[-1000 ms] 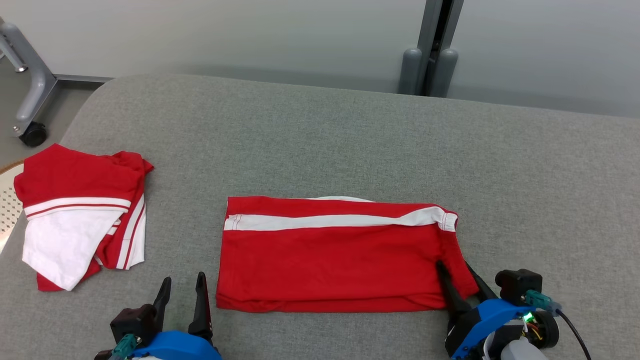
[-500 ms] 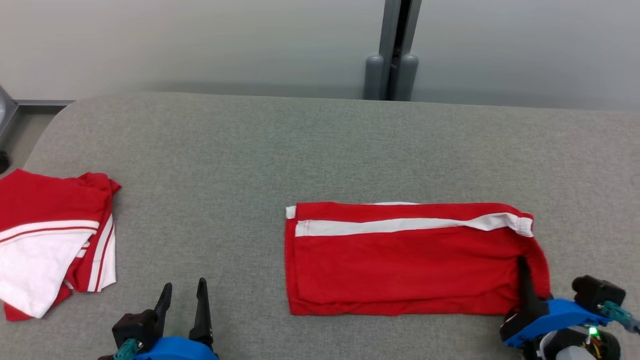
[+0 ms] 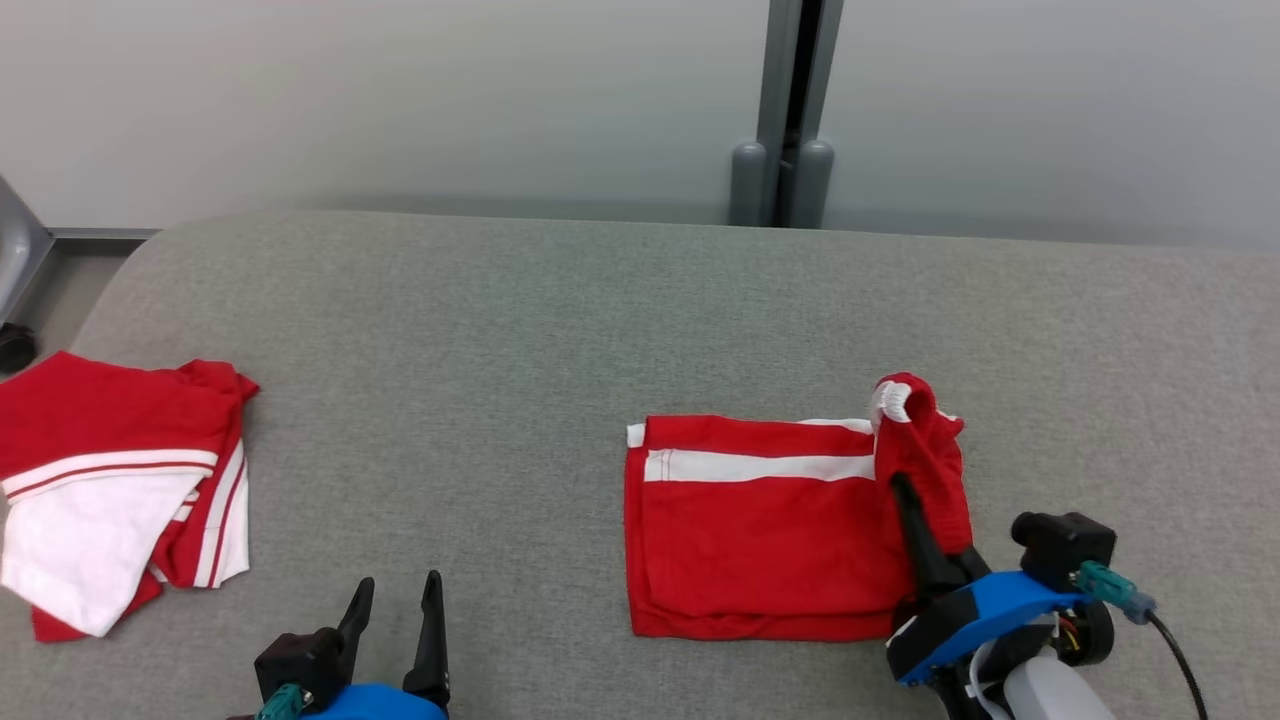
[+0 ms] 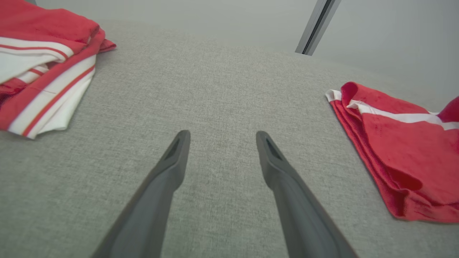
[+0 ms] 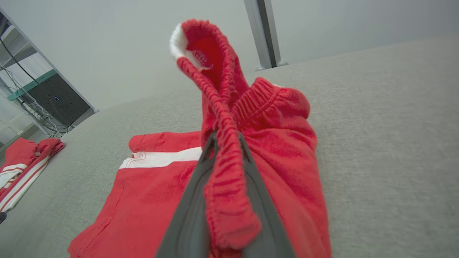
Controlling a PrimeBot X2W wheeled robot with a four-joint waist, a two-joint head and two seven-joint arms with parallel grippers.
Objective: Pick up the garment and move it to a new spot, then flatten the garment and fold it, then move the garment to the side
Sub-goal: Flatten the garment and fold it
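Head view showed the right tool (image 3: 898, 485) at the lower right of the frame, clamped on the elastic waistband (image 5: 218, 107) of the red garment (image 3: 760, 540). One second earlier its fingers stood apart at the garment's flat right end. At this moment they were pressed together on the band, and that end stood raised in a bunched peak above the rest of the cloth. The visible length of the garment had shortened accordingly, while its left part lay flat on the table (image 3: 500, 330), right of frame centre.

Assessment: the garment appeared already flattened and once folded, so this grasp most likely began a further fold. The raised end would need carrying toward frame left and laying over the flat half. The move to the side was not yet done.

The left tool (image 3: 398, 582) sat at the lower left, fingers well apart, holding nothing, above bare table and clear of both cloths.

The table carried a grey woven covering with rounded far corners. A second red-and-white garment (image 3: 110, 480) lay crumpled at the left edge, well apart from the work. A pale wall (image 3: 400, 100) and a grey vertical post (image 3: 790, 100) stood behind. In the right wrist view, a dark cabinet with cables (image 5: 53, 96) occupied the upper left.
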